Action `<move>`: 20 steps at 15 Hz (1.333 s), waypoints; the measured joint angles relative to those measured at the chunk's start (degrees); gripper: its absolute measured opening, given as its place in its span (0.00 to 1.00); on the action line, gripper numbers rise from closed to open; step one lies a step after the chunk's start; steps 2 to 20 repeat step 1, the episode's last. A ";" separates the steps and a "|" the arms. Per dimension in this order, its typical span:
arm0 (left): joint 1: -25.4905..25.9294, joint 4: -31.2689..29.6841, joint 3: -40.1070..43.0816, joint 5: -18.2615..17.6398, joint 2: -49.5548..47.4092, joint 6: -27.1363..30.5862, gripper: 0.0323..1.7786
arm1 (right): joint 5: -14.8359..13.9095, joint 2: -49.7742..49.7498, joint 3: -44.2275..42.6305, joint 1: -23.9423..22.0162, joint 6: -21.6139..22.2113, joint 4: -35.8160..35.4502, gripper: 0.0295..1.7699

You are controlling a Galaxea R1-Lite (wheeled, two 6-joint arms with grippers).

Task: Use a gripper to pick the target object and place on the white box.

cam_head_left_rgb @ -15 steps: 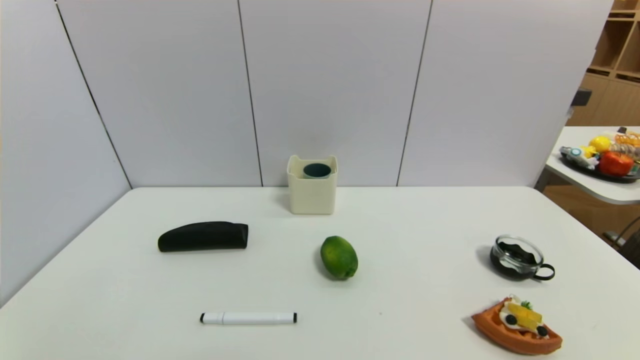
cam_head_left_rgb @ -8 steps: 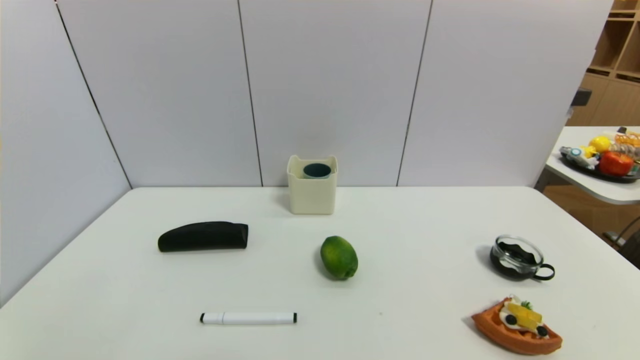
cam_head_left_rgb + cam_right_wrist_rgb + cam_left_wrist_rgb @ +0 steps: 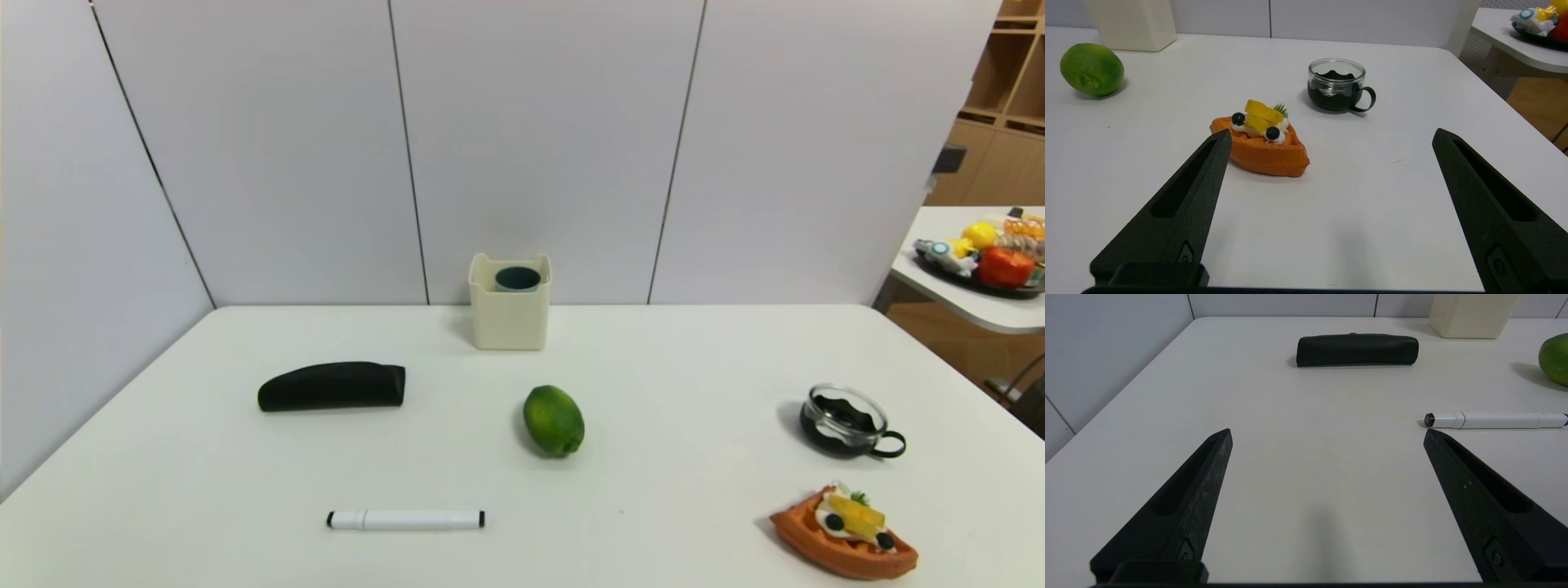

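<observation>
Black pouch (image 3: 332, 386) far left, marker (image 3: 406, 519) near the front edge, lime (image 3: 553, 420) centre, glass cup (image 3: 849, 421) and waffle toy (image 3: 843, 532) right. Target object (image 3: 518, 279) sits inside the white box (image 3: 509, 314) at the table's back centre, upright, only its rim showing. Judgement: placement looks done; nothing left but parking.

Head view shows neither arm. Wrist views alone do: left gripper (image 3: 1327, 435) spread wide, empty, well above the table, the marker ahead to its right; right gripper (image 3: 1331, 136) spread wide, empty, just before the waffle toy.
</observation>
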 joint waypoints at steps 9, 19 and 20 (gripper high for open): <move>0.00 0.00 0.00 0.00 0.00 0.00 0.95 | -0.09 0.00 0.00 -0.02 0.57 0.00 0.96; 0.00 0.00 0.00 0.00 0.00 0.00 0.95 | -0.09 0.00 0.00 -0.02 0.57 0.00 0.96; 0.00 0.00 0.00 0.00 0.00 0.00 0.95 | -0.09 0.00 0.00 -0.02 0.57 0.00 0.96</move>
